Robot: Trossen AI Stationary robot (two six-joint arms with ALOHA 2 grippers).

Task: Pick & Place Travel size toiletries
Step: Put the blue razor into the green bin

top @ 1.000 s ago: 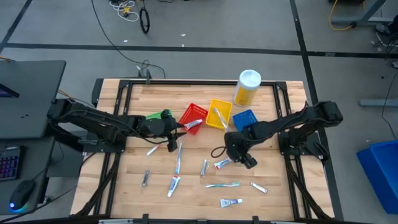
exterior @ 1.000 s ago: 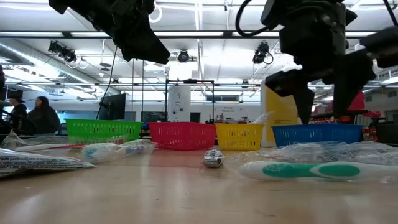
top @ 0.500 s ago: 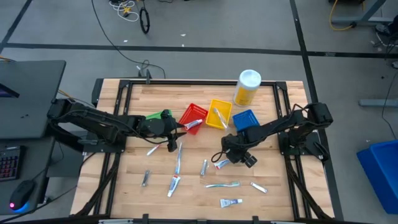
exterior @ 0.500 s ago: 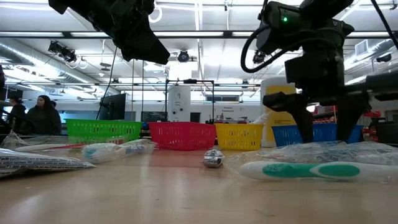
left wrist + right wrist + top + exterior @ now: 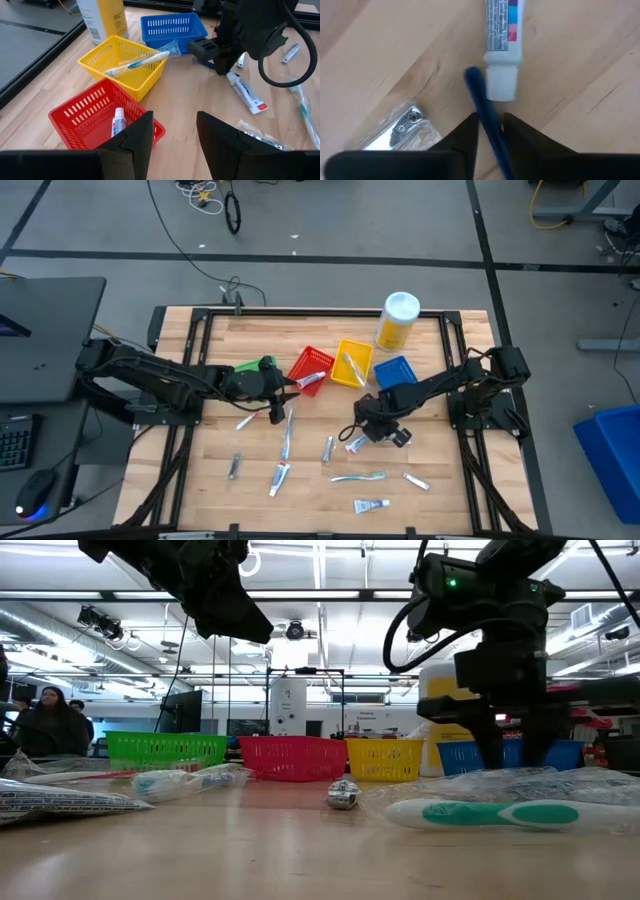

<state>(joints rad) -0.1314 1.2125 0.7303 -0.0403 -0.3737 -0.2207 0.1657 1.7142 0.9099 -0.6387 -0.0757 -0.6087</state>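
Observation:
My right gripper (image 5: 372, 430) points down at the table's middle, shut on a slim dark blue stick (image 5: 481, 95). A white toothpaste tube (image 5: 502, 25) lies on the wood right beside that stick, its cap toward the fingers. A silvery packet (image 5: 400, 127) lies close by. More travel size toiletries lie scattered toward the near edge, among them a green toothbrush (image 5: 358, 477). My left gripper (image 5: 175, 120) hangs open above the red basket (image 5: 310, 365), with nothing between its fingers. My right gripper pinches the slim blue stick (image 5: 490, 125) between its two fingers, which come from above and point down. The stick runs on past the fingertips, and its free end (image 5: 471, 75) reaches the toothpaste tube's cap. Whether the stick rests on the wood, I cannot tell.
Green (image 5: 255, 367), red, yellow (image 5: 352, 363) and blue (image 5: 393, 370) baskets stand in a row mid-table. The red one holds a small tube (image 5: 118, 121), the yellow one a toothbrush (image 5: 137, 62). A tall yellow bottle (image 5: 398, 320) stands behind them. People sit beyond the table's left.
My right gripper has sunk toward the table beside the toothpaste tube, rolled a little, and its fingers have drawn together from wide apart to a narrow gap.

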